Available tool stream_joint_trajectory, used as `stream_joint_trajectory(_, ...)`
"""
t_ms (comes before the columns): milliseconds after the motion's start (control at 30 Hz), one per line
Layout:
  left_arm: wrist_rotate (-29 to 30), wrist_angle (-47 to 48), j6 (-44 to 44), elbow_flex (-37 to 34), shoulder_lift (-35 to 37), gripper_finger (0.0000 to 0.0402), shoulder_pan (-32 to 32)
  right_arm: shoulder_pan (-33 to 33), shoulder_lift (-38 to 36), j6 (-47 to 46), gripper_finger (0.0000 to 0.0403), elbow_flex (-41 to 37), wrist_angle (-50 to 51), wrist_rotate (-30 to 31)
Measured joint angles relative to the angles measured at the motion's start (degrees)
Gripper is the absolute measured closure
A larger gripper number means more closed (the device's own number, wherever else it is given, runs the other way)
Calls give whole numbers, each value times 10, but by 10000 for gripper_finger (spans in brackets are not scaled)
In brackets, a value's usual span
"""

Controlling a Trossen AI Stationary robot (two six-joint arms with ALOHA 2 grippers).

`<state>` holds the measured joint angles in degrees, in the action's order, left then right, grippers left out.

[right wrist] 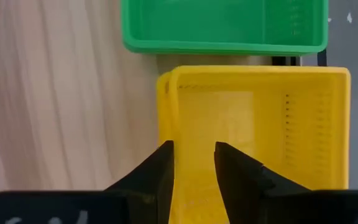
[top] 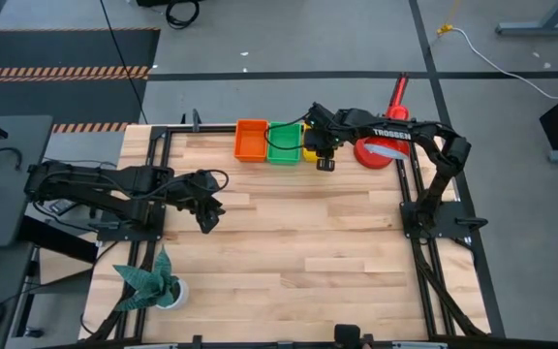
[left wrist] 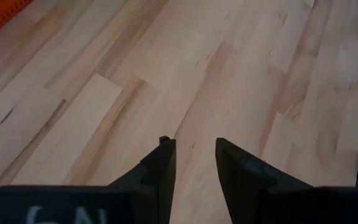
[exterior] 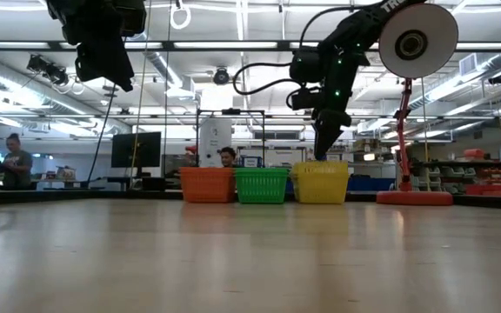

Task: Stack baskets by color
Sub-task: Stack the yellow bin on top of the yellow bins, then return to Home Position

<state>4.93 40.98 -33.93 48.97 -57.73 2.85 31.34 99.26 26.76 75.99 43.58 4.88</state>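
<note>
As far as I can judge from the three colours standing in one row, the sorting looks close to finished. Orange basket stack [top: 251,140], green basket stack [top: 284,142] and yellow basket stack [top: 312,148] sit side by side, touching or nearly so, along the far edge of the tabletop [top: 289,242]. How many baskets each stack holds I cannot count; no loose basket shows anywhere else on the wood.

My right tool [right wrist: 191,163] hangs just above the yellow stack, its near wall between the fingers, which stand spread and pinch nothing. In the right wrist view that stack shows a doubled rim on one side, so the top basket may sit slightly off. Judgement: what is left is lifting clear, perhaps a nudge to seat it.

My left tool [left wrist: 192,163] hangs over bare wood near the left side, fingers parted, empty.

Room: wide open tabletop toward the near side. Tight spots: the red lamp [top: 384,143] just beside the yellow stack, the green stack on its other side, the frame rail behind. A potted plant [top: 153,281] occupies the near left corner.
</note>
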Motion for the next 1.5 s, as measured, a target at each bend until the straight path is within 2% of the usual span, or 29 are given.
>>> stream_joint_trajectory(100, 0, 0, 0, 0, 0, 283, 0, -2, 0, 1, 272, 0, 2, 0)
stream_joint_trajectory(267, 0, 0, 0, 0, 0, 283, 0, -5, -9, -29, 230, 6, 11, 15)
stream_joint_trajectory(367, 0, -1, 0, 0, 0, 283, 0, -19, -24, -66, 230, 24, 14, -47)
stream_joint_trajectory(500, 0, -9, 0, 0, 0, 283, -8, -69, -37, -127, 259, 46, -17, -104)
stream_joint_trajectory(700, 0, -62, -4, 0, 0, 283, -34, -171, -88, -235, 312, 55, -88, -105)
stream_joint_trajectory(900, 0, -135, 9, 0, 0, 283, -49, -288, -189, -315, 374, 42, -101, -107)
stream_joint_trajectory(1000, 0, -160, 20, 0, 0, 283, -50, -342, -250, -357, 397, -9, -109, -107)
stream_joint_trajectory(1200, 4, -174, 20, 0, 0, 283, -50, -415, -406, -464, 397, -190, -184, -107)
stream_joint_trajectory(1333, 4, -175, 16, 0, 0, 283, -50, -432, -535, -512, 398, -312, -238, -89)
stream_joint_trajectory(1500, 4, -180, 16, 0, 0, 283, -50, -426, -682, -508, 400, -413, -247, -57)
